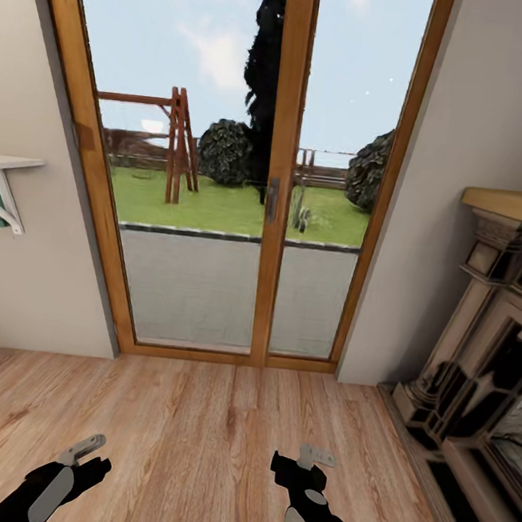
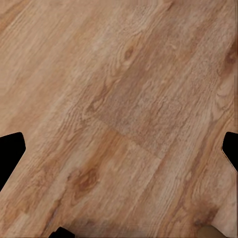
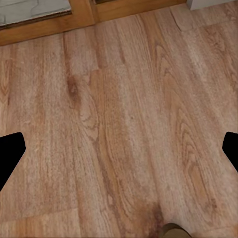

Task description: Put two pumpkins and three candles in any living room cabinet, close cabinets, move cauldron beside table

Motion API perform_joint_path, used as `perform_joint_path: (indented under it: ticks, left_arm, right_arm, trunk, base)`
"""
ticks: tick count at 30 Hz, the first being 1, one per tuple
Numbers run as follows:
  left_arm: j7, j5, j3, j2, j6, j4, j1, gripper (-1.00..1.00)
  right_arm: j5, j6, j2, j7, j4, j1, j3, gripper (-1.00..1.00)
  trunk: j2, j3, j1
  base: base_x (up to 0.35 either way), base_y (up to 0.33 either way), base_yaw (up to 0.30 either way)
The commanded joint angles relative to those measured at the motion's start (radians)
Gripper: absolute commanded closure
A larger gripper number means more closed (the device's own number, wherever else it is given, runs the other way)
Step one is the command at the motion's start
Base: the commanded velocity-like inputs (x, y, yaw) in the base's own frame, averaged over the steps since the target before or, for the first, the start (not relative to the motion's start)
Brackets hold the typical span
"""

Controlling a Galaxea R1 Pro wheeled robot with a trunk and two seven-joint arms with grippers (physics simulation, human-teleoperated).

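- Head view: the robot faces a glass double door (image 1: 274, 174) with a wooden frame, a wood plank floor (image 1: 195, 431) in front of it. No pumpkin, candle, cabinet, cauldron or coffee table is in sight from here.
- Cut off: a fireplace surround (image 1: 484, 357) runs out of the picture at the right; a white wall shelf (image 1: 4, 178) on a bracket is clipped at the left, with a green item under it too cropped to identify.
- Through the glass: grey paving, lawn, a wooden swing frame (image 1: 173, 143), dark shrubs and a fence.
- No writing or labels legible anywhere.
- Left end effector (image 1: 84, 455): low over the floor; fingers sit at opposite edges of the left wrist view, so spread open, nothing between them but floorboards.
- Right end effector (image 1: 304, 462): likewise open and empty. Its wrist view adds the door's bottom frame (image 3: 74, 22) beyond the planks.
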Motion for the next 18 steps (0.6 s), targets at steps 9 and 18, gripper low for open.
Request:
perform_joint_path:
  ticks: [9,18]
  left_arm:
    - [0.009,0.011,-0.003,-0.012,0.217,-0.24,0.0,-1.0]
    - [0.017,0.012,-0.001,-0.021,0.511,-0.673,0.001,-1.0]
  right_arm:
    - [-0.008,0.002,-0.005,0.017,-0.003,-0.002,0.006,-1.0]
    - [-0.014,0.016,-0.002,0.102,-0.003,-0.002,0.005,-1.0]
  trunk:
    - [-0.064,-0.03,0.035]
    - [-0.127,-0.058,0.069]
  base:
    - [0.0,0.0,0.0]
    - [0.0,0.0,0.0]
